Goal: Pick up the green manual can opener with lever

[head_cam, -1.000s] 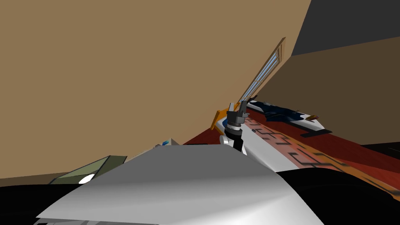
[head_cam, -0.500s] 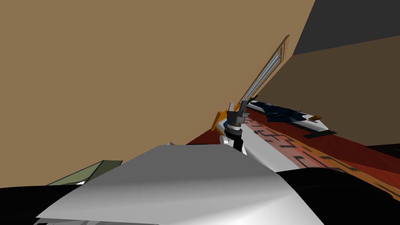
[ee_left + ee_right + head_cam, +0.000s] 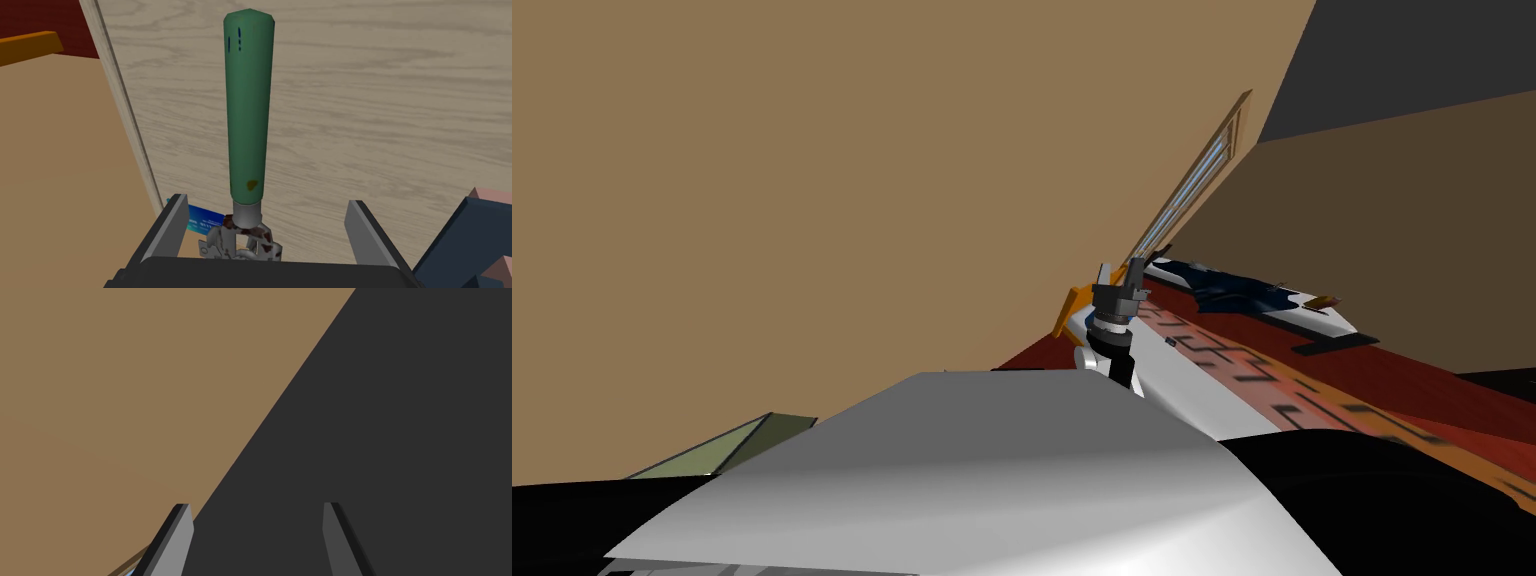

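Left gripper (image 3: 266, 202), fingers wide, straddles the metal head of the opener (image 3: 248, 105), whose green handle runs straight ahead; right gripper (image 3: 256, 505) likewise spread.

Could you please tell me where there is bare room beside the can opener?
The wooden top is bare from the can opener to the dark blue object. The other side is tight: a blue card, then the edge.

The left gripper (image 3: 266, 201) straddles the can opener (image 3: 248, 115) with its fingers spread, leaving a gap on each side of its handle. A blue card (image 3: 202, 220) lies just beside one finger. A dark blue box (image 3: 460, 245) stands near the other. Bare wood-grain surface (image 3: 375, 100) extends beyond.
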Robot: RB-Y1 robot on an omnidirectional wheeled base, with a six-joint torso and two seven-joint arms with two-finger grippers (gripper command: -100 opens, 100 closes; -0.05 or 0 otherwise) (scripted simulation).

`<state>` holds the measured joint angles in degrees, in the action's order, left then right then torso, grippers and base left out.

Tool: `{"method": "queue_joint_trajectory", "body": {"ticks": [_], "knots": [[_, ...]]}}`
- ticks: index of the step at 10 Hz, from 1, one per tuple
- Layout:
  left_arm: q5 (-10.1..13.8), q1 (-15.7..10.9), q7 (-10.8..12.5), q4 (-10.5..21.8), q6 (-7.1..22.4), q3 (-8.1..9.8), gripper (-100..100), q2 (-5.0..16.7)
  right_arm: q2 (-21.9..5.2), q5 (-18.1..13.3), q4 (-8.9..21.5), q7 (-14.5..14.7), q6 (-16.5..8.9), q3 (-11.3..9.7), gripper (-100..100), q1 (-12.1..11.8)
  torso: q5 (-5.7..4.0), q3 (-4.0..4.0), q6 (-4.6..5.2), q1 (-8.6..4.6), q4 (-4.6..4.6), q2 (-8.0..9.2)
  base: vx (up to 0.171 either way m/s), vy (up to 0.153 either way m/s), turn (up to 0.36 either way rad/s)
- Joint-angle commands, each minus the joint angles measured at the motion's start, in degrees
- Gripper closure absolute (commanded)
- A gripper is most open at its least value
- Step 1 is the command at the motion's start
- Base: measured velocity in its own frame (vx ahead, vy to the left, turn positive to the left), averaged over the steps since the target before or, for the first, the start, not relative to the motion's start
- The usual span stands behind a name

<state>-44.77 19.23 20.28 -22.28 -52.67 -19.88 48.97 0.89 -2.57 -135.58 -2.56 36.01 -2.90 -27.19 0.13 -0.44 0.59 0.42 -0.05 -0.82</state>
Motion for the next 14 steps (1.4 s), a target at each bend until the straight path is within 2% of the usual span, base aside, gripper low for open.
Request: {"method": "queue_joint_trajectory", "body": {"ticks": [1,3,4,5,6,7,8,9,11,12,14], "knots": [[-0.93,-1.20,-0.12,1.94,0.12,-0.87,-100,-0.77,0.00,0.00,0.00,0.00,0.00,0.00,0,0.00,0.00,0.00,0.00,0.00,0.00,0.00,0.102,0.005,-0.022],[-0.93,-1.20,-0.12,1.94,0.12,-0.87,-100,-0.77,0.00,0.00,0.00,0.00,0.00,0.00,0,0.00,0.00,-0.07,-0.01,-0.03,-0.03,-0.10,0.067,-0.010,-0.016],[-0.90,-0.69,0.43,0.79,0.61,-0.86,-100,-0.52,0.00,0.00,0.00,0.00,0.00,0.00,0,0.00,-0.01,-0.01,-0.02,-0.03,-0.01,0.00,0.017,-0.002,-0.001],[-0.91,-0.77,0.29,0.96,0.49,-0.86,0,-0.55,0.00,0.00,0.00,0.00,0.00,0.00,0,0.00,0.00,0.06,-0.02,-0.01,0.01,0.12,0.000,0.000,0.000],[1.96,1.67,0.43,-0.07,2.06,-1.34,-100,-1.69,0.00,0.00,0.00,0.00,0.00,0.00,0,0.00,0.00,0.10,-0.02,0.00,0.03,0.19,-0.091,0.005,-0.404],[3.49,1.67,0.43,-0.07,2.06,-1.34,-100,-1.69,0.00,0.00,0.01,0.00,-0.01,-0.01,0,0.03,0.00,0.27,0.05,0.01,0.10,0.50,-0.140,-0.027,-0.462],[4.04,1.67,0.43,-0.07,2.06,-1.34,-100,-1.69,0.00,0.00,0.01,0.00,-0.01,-0.01,0,0.03,-0.01,0.39,0.04,-0.06,0.15,0.68,-0.052,-0.010,-0.171],[6.33,4.10,0.55,-1.08,3.61,-1.81,-100,-2.82,0.00,0.00,0.01,0.00,-0.01,0.00,0,0.01,0.00,0.30,-0.03,-0.01,0.11,0.50,-0.124,-0.021,-0.404],[8.98,4.10,0.55,-1.08,3.61,-1.81,-100,-2.82,0.00,0.00,0.01,0.00,-0.01,0.00,0,0.02,-0.01,0.40,0.00,-0.02,0.16,0.69,-0.079,-0.014,-0.259],[11.08,6.53,0.68,-2.10,5.16,-2.28,-100,-3.96,0.00,0.00,0.01,0.00,-0.01,0.00,0,0.01,0.01,0.28,-0.04,0.04,0.11,0.48,-0.110,-0.019,-0.361],[13.92,6.53,0.68,-2.10,5.16,-2.28,-100,-3.96,0.00,0.00,0.01,0.00,-0.01,0.00,0,0.03,0.00,0.42,0.02,0.01,0.17,0.73,-0.096,-0.016,-0.314]]}}
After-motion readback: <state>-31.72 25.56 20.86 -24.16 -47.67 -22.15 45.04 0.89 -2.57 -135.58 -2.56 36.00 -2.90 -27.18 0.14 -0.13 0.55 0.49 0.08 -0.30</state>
